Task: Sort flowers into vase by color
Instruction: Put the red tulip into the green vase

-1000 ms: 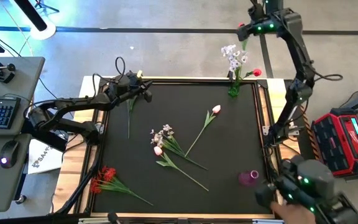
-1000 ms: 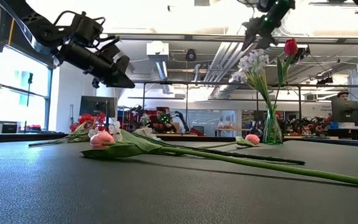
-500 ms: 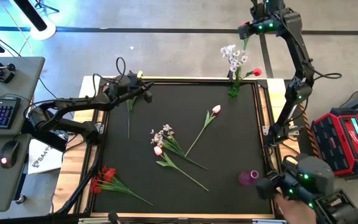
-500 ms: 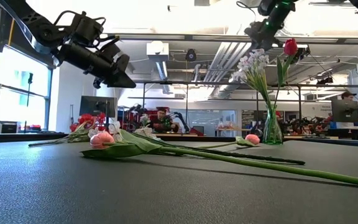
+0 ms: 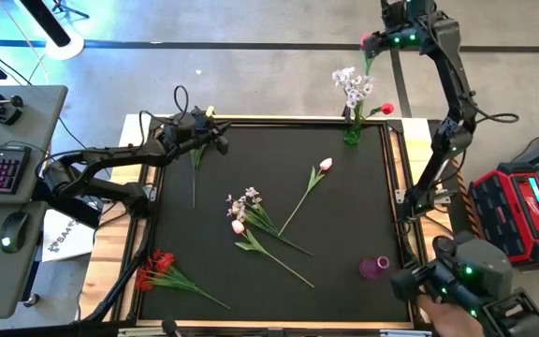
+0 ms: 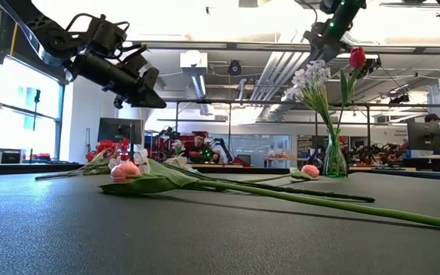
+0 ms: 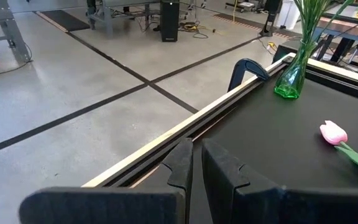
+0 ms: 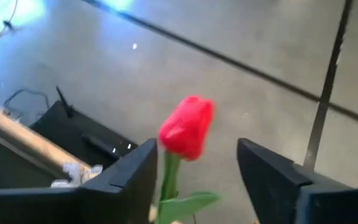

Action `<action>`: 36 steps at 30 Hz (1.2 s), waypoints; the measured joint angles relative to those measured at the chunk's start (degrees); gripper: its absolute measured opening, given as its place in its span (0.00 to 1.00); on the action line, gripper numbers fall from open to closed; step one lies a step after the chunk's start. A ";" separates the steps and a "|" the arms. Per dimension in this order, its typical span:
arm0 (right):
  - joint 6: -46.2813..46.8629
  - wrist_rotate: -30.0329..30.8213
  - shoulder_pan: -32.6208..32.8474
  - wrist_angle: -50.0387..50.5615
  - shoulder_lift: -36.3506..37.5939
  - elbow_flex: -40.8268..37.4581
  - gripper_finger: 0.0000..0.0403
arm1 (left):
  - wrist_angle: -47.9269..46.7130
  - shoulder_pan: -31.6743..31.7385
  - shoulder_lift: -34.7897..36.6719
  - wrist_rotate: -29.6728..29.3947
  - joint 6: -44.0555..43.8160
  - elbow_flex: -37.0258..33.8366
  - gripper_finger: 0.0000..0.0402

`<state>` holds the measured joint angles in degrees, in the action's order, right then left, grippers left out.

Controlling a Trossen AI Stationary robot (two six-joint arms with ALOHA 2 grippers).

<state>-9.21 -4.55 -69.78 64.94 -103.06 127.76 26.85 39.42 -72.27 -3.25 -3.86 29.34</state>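
A green glass vase (image 5: 352,137) stands at the table's far right corner, with a white-lavender sprig (image 5: 348,86) and a red tulip (image 5: 386,109) in it. My right gripper (image 5: 371,42) hovers high above the vase, open. In its wrist view the red tulip (image 8: 188,127) stands between the fingers of my right gripper (image 8: 197,146), untouched. My left gripper (image 5: 221,140) is shut and raised over the far left corner, above a green stem (image 5: 194,178) lying flat. On the mat lie a pink tulip (image 5: 326,165), a sprig (image 5: 244,200) with another pink tulip (image 5: 239,227), and a red bunch (image 5: 157,265).
A small magenta vase (image 5: 374,269) stands near the table's right near corner. A dark device with green lights (image 5: 457,281) and a person's hand (image 5: 447,323) sit just off that corner. A black clamp (image 7: 247,67) grips the far edge. The mat's middle right is bare.
My right gripper has moved in on the red tulip; the tulip and the vase stay in place. The dark device off the right near corner has shifted a little.
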 joint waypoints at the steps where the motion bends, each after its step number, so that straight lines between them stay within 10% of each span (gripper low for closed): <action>1: 0.24 -0.07 -0.22 1.01 -0.17 0.00 0.55 | 0.00 0.00 0.00 -0.02 0.00 0.00 0.05; 9: 3.20 -5.39 -3.72 6.00 -0.49 0.00 0.65 | -0.02 0.00 0.00 -0.04 0.02 -0.02 0.05; 29: -0.90 -11.42 -5.23 9.95 -3.61 0.00 0.04 | -0.01 -1.01 0.00 0.68 -0.55 -0.02 0.05; 36: -1.77 -11.31 -3.30 16.80 -2.70 0.00 0.03 | -0.01 -1.25 0.00 0.70 -0.51 -0.02 0.05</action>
<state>-10.98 -15.86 -73.09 81.74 -105.76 127.76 26.84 38.17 -72.27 -2.55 -4.37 29.32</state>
